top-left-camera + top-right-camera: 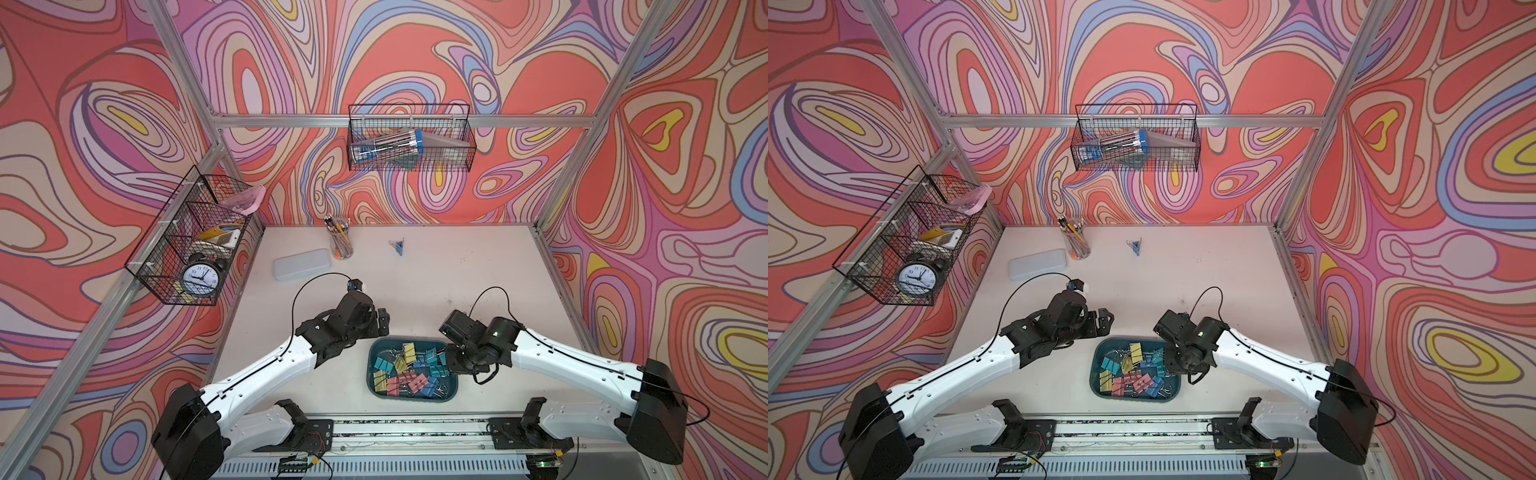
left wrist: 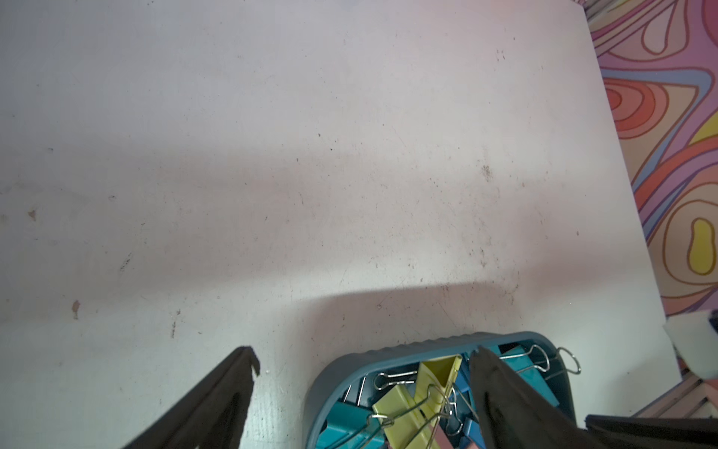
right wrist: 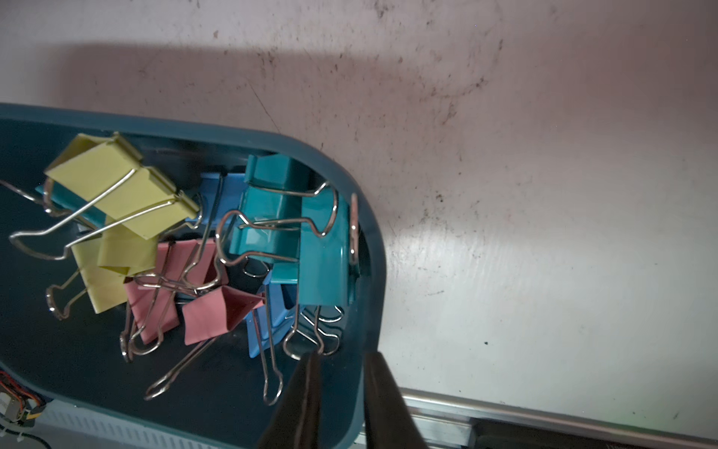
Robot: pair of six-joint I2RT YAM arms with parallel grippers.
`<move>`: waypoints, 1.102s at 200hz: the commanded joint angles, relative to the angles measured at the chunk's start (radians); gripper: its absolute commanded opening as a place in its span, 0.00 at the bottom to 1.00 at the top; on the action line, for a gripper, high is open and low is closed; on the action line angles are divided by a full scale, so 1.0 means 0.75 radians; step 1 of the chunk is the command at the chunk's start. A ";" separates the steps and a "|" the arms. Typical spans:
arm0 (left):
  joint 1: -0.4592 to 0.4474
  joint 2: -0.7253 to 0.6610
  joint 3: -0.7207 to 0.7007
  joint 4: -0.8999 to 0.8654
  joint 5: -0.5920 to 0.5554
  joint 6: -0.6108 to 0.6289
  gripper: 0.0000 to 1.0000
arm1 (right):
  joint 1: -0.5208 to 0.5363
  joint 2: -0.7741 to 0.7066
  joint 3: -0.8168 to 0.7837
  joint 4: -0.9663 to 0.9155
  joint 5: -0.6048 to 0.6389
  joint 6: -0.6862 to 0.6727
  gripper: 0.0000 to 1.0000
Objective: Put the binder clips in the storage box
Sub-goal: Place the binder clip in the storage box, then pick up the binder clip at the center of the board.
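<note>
Two arms of mine reach in over the white table (image 1: 457, 282) and come together near its front middle. The box (image 1: 382, 345) sits there on the table, close to the front edge, between my two grippers. My left gripper (image 2: 365, 353) hangs just past the box's far left corner. Its jaws stand wide apart with nothing between them, one finger over bare table and the other over the box's end. My right gripper (image 3: 342, 359) is at the box's right end, low over the rim. Its jaws are parted only a little, the rim shows in the narrow gap, and they grip nothing. A pale flat case (image 1: 302, 263) lies well back on the left, and a clear cup (image 1: 341, 243) of pencils stands just beside its far right corner. The clips (image 1: 409, 372) lie heaped in the box, yellow, teal, blue and pink, with their wire handles tangled. A teal one rests against the wall near my right fingertips. One blue clip (image 1: 399, 246) lies alone on the table far back, right of the cup and well apart from the box.
</note>
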 commanded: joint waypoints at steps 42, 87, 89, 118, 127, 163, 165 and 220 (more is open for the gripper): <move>0.326 0.474 0.229 0.488 0.545 -0.278 0.86 | 0.007 -0.076 0.252 0.049 0.305 -0.063 0.32; 0.433 1.040 0.619 0.793 0.748 -0.576 0.82 | 0.006 -0.090 0.216 0.386 0.525 -0.130 0.59; 0.436 1.065 0.634 0.807 0.750 -0.593 0.82 | 0.004 -0.088 0.214 0.399 0.527 -0.133 0.61; 0.478 1.396 0.914 0.902 0.771 -0.798 0.81 | -0.001 -0.015 0.220 0.465 0.534 -0.199 0.73; 0.482 1.478 1.020 0.878 0.775 -0.800 0.82 | -0.002 0.017 0.227 0.453 0.536 -0.210 0.74; 0.462 1.662 1.521 0.274 0.604 -0.369 0.90 | -0.010 0.101 0.240 0.438 0.536 -0.255 0.76; 0.459 1.667 1.547 0.238 0.583 -0.338 0.90 | -0.010 0.104 0.240 0.439 0.538 -0.256 0.76; 0.376 1.851 1.967 -0.191 0.224 0.200 0.95 | -0.048 0.099 0.229 0.443 0.527 -0.293 0.80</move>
